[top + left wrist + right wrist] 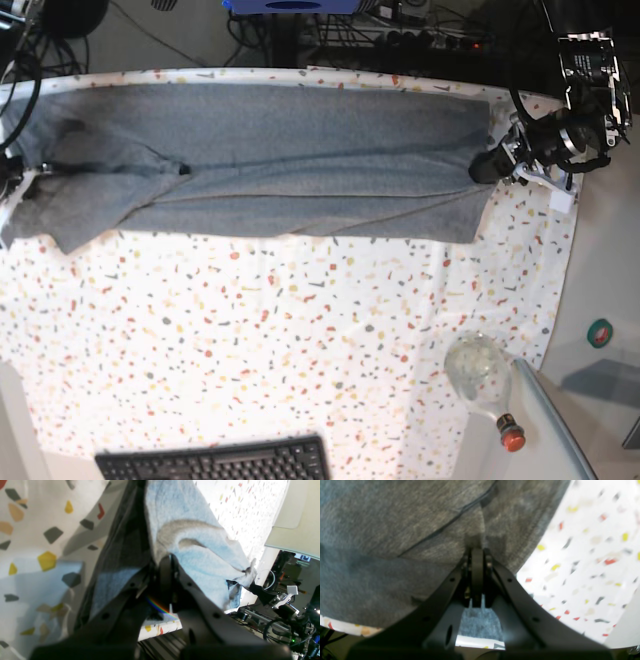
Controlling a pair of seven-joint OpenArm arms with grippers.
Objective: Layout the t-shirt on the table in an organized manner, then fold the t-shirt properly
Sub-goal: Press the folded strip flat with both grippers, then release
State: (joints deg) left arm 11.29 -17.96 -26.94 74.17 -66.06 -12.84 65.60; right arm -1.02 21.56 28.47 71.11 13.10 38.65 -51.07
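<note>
T-shirt (300,150): soft matt heather knit, fuzzy. Table (300,330) cloth: smooth matt speckled fabric. Gripper fingers (440,597): matt black plastic. Bottle (480,375), near right: glossy.

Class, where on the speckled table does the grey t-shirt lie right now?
In the base view, the heather-grey knit t-shirt stretches along the far edge of the white speckled table.

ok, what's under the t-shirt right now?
Only the table, its speckled cloth showing along the t-shirt's near edge. Whatever lies beneath the grey fabric itself is covered. The shirt lies stretched out, a shut pincer at each end: left pincer, right pincer.
</note>
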